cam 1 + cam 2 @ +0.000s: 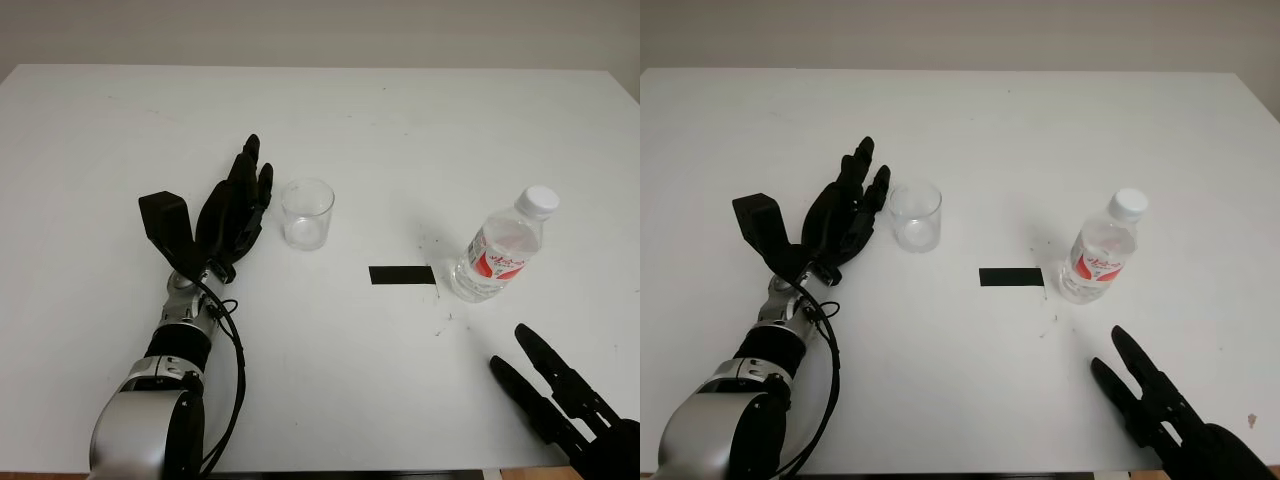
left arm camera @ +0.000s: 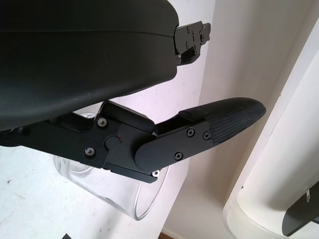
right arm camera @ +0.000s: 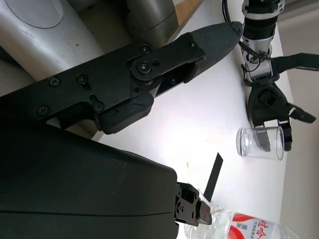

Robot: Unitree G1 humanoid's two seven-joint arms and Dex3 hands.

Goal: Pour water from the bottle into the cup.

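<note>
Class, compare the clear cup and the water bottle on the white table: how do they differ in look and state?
The cup is open-topped and unmarked, while the water bottle has a white cap on and a red and white label. The cup is squat; the bottle stands taller and narrows to a neck. The cup sits right beside the open left robot hand; the bottle stands apart from the open right robot hand. Both are clear and upright.

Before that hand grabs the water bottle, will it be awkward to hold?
Probably somewhat. The bottle looks like thin clear plastic, so it may dent under the right hand fingers. It stands tall on a narrow base, so a sideways nudge could tip it.
</note>
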